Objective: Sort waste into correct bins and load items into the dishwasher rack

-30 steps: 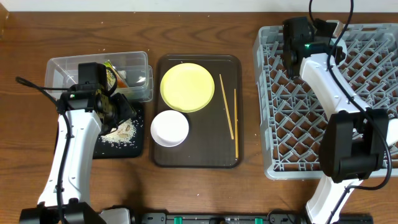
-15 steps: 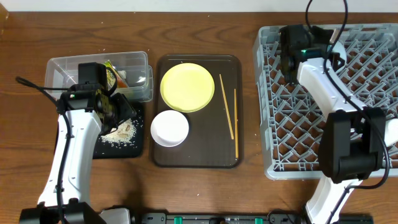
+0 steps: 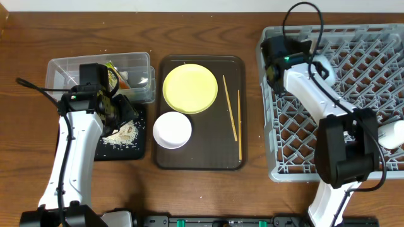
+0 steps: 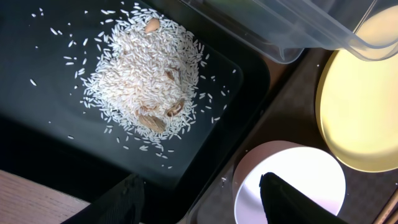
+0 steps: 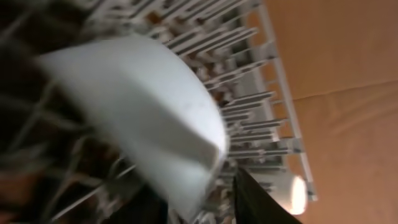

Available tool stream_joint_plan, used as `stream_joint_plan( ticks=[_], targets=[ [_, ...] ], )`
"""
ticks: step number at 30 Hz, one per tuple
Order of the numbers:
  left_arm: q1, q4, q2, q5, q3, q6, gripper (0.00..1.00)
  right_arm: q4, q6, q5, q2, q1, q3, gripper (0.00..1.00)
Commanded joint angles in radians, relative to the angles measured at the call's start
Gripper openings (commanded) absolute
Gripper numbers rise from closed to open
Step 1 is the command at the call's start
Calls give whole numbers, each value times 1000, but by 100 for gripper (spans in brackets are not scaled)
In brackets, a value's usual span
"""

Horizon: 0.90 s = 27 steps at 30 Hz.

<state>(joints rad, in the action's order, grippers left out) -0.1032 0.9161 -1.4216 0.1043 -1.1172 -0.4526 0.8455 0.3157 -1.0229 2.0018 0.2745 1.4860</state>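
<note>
My left gripper (image 3: 123, 113) (image 4: 205, 205) is open and empty. It hangs over the far side of the black tray (image 3: 107, 152) (image 4: 50, 124), which holds the heap of rice scraps (image 3: 121, 134) (image 4: 140, 81). The snack wrapper (image 3: 115, 74) lies in the clear tub (image 3: 63, 68). The yellow plate (image 3: 190, 88), the white bowl (image 3: 172, 130) (image 4: 298, 180) and two chopsticks (image 3: 231, 110) lie on the brown serving tray (image 3: 208, 151). My right gripper (image 3: 303, 53) (image 5: 202, 208) is open at the grey rack's (image 3: 379, 63) back left. A pale bowl (image 3: 322, 65) (image 5: 137, 106) stands tilted in the rack, its rim between the fingers.
A small white cup (image 3: 391, 135) (image 5: 292, 193) sits at the rack's right edge. The clear tub's corner (image 4: 298, 31) overhangs the black tray's far side. The right wrist view is blurred.
My right wrist has swung left across the rack's back left corner and the pale bowl now shows beside it. The left arm has not moved.
</note>
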Motion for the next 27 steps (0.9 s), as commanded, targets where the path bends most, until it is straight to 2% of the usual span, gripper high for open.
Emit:
stream_joint_plan(
  ticks=[1, 2, 10, 15, 20, 27],
  targets=[
    [-5, 3, 10, -12, -4, -13, 63, 5, 10, 159, -42, 8, -2, 40],
    [-5, 3, 10, -12, -4, -13, 63, 6, 10, 196, -61, 7, -2, 41],
    [-5, 3, 10, -12, -4, -13, 63, 43, 9, 371, -265, -20, -2, 72],
    [-5, 3, 10, -12, -4, -13, 63, 91, 10, 581, -351, -87, -2, 77],
    [-5, 3, 10, -12, -4, -13, 63, 185, 11, 764, -373, -219, -2, 81],
    [-5, 2, 10, -12, -4, -13, 63, 304, 66, 797, -373, -490, -2, 88]
  ],
)
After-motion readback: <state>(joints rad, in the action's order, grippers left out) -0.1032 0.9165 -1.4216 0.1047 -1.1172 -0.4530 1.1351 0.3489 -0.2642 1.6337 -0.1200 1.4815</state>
